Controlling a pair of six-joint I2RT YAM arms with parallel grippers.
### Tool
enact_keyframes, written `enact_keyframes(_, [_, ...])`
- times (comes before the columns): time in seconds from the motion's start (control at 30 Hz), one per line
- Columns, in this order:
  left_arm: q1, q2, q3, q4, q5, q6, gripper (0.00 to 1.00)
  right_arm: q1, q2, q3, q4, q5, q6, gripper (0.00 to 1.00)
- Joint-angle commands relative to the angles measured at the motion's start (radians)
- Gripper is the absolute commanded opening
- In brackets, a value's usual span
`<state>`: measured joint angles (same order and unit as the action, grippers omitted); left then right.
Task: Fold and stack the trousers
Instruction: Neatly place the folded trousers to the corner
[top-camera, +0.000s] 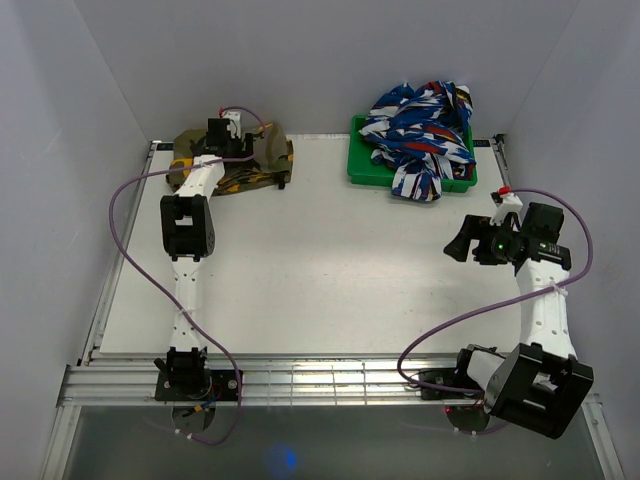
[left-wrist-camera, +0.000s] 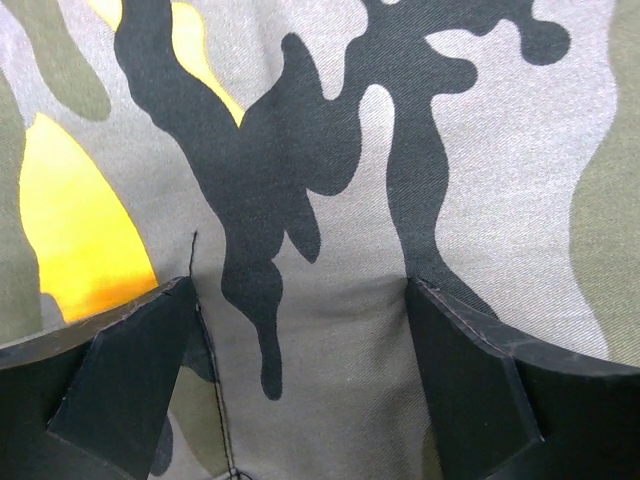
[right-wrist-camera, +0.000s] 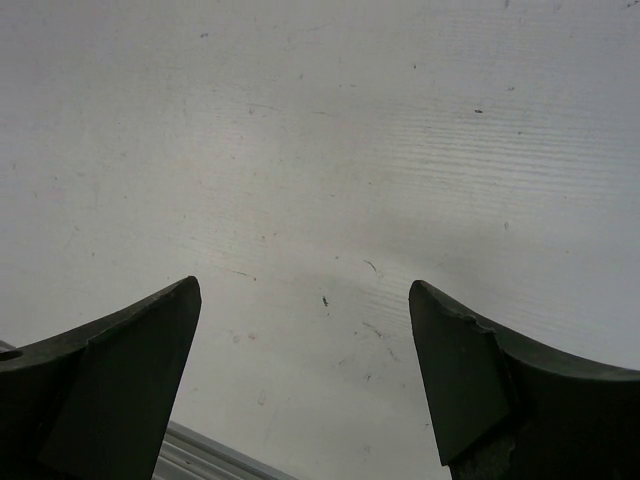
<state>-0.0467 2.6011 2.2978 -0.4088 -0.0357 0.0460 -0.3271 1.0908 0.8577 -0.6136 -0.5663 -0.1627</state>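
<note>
The camouflage trousers (top-camera: 258, 166) lie folded in the table's far left corner, olive with black and orange-yellow patches. My left gripper (top-camera: 228, 134) hovers right over them. In the left wrist view the trousers (left-wrist-camera: 330, 150) fill the frame, and the left gripper (left-wrist-camera: 302, 290) is open, its black fingers (left-wrist-camera: 470, 380) standing wide apart with flat cloth between them and nothing pinched. My right gripper (top-camera: 466, 241) hangs over the right side of the table, away from the trousers. It is open too (right-wrist-camera: 305, 288), with only bare white tabletop (right-wrist-camera: 320, 150) under it.
A green tray (top-camera: 361, 168) at the back right holds a heap of blue, white and red patterned cloth (top-camera: 420, 125). White walls close in the table (top-camera: 330, 260) at the back and sides. A metal rail (top-camera: 300, 375) runs along the near edge.
</note>
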Motion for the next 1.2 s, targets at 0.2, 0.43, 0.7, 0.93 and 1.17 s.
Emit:
enact_keyframes(0.2, [0.011, -0.289, -0.100, 0.217, 0.019, 0.046, 0.98, -0.003, -0.121, 0.058, -0.029, -0.056, 0.029, 0.90])
enact_keyframes(0.43, [0.011, -0.456, -0.032, 0.222, 0.006, 0.152, 0.98, -0.003, -0.193, 0.064, -0.014, -0.105, 0.028, 0.90])
enact_keyframes(0.7, [-0.012, -0.841, -0.260, -0.203, 0.233, 0.095, 0.98, -0.001, -0.172, 0.103, -0.087, -0.153, -0.119, 0.90])
enact_keyframes(0.93, [-0.015, -1.217, -0.797, -0.399, 0.362, 0.077, 0.98, 0.014, -0.121, 0.040, -0.179, -0.114, -0.277, 0.90])
enact_keyframes(1.17, [-0.013, -1.484, -1.176, -0.390, 0.353, 0.086, 0.98, 0.045, -0.109, 0.060, -0.239, -0.011, -0.348, 0.90])
